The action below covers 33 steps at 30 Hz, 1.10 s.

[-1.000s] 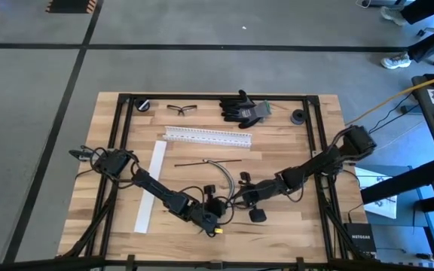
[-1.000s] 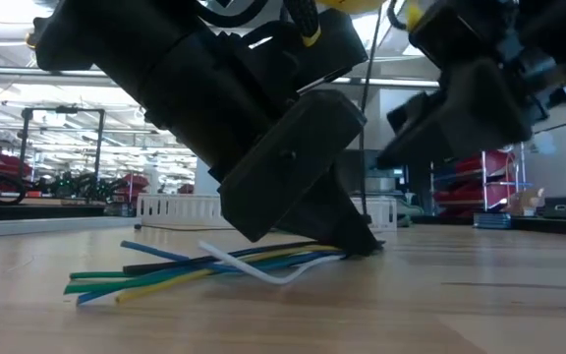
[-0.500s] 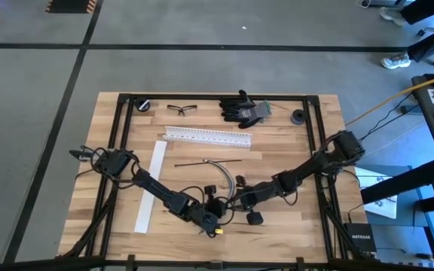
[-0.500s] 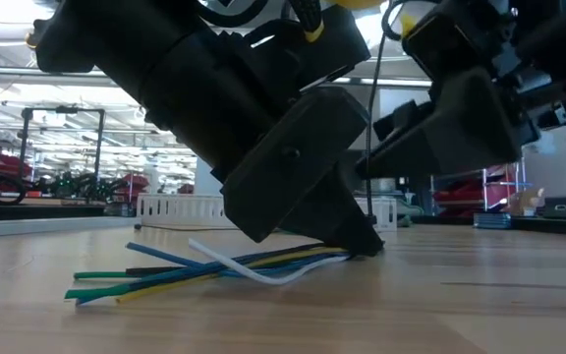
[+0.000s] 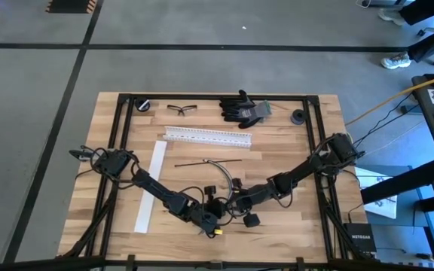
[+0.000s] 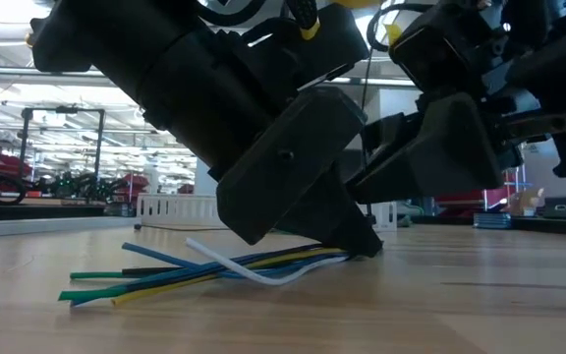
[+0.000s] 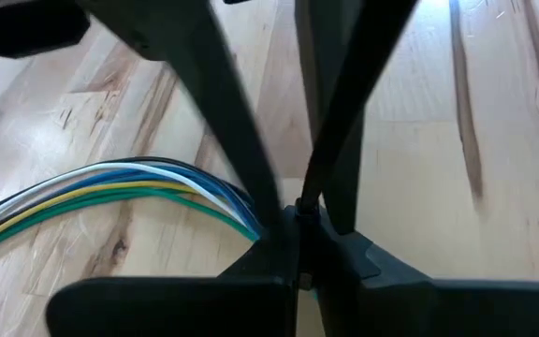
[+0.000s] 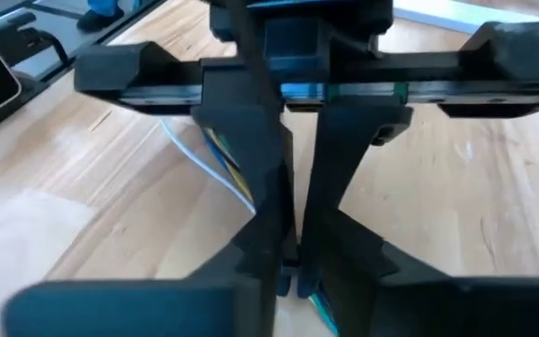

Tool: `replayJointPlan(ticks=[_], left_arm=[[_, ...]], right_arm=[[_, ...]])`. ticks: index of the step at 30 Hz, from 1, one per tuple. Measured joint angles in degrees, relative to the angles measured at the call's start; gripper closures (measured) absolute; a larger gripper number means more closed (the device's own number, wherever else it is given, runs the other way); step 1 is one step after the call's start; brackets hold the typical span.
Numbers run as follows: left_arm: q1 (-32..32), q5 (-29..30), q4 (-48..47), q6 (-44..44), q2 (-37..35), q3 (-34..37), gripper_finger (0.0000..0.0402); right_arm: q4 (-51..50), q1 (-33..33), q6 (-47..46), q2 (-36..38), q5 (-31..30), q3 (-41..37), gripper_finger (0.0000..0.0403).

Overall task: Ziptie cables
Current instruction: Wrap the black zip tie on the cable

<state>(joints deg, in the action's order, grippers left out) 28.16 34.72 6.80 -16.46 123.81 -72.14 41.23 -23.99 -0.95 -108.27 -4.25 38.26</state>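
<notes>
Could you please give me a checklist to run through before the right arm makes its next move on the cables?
1. Left gripper shut over the cables: ok.
2. Cables' free ends lying flat on the table: ok.
3. Right gripper close beside the left one, at the bundle: ok.
4. Right gripper has hold of the cables: cannot tell.
5. Tie closed around the bundle: cannot tell; only a loose white strand crosses it.
</notes>
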Motion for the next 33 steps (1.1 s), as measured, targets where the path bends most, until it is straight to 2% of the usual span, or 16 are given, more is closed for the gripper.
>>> replayJointPlan(ticks=[3,12,19,24,29,33], left_arm=[[0.0,0.0,-0.1,0.0,0.0,0.0,0.0400],[0.7,-0.3,-0.6,3.0,-0.9,0.0,0.0400],[0.7,-0.3,-0.8,-0.6,-0.9,0.0,0.0396],[0.6,-0.2,-2.6,-6.7,-1.4,0.0,0.0340],[1.2,-5.7,-6.1,-12.0,-4.3,0.0,0.0277],[3.0,-3.6,-6.2,-16.4,-5.2,0.0,0.0254]], right_arm=[[-0.5,0.0,1.1,0.0,0.9,0.0,0.0395],[-0.9,0.0,1.2,0.2,1.1,0.0,0.0402],[-1.0,0.0,1.1,0.2,0.7,0.0,0.0403],[-2.5,0.0,-0.3,0.2,-0.6,-0.1,0.0403],[-3.7,0.0,-1.7,0.2,-3.0,0.1,0.0403],[-6.2,-0.1,-1.7,0.2,-3.6,1.9,0.0403]])
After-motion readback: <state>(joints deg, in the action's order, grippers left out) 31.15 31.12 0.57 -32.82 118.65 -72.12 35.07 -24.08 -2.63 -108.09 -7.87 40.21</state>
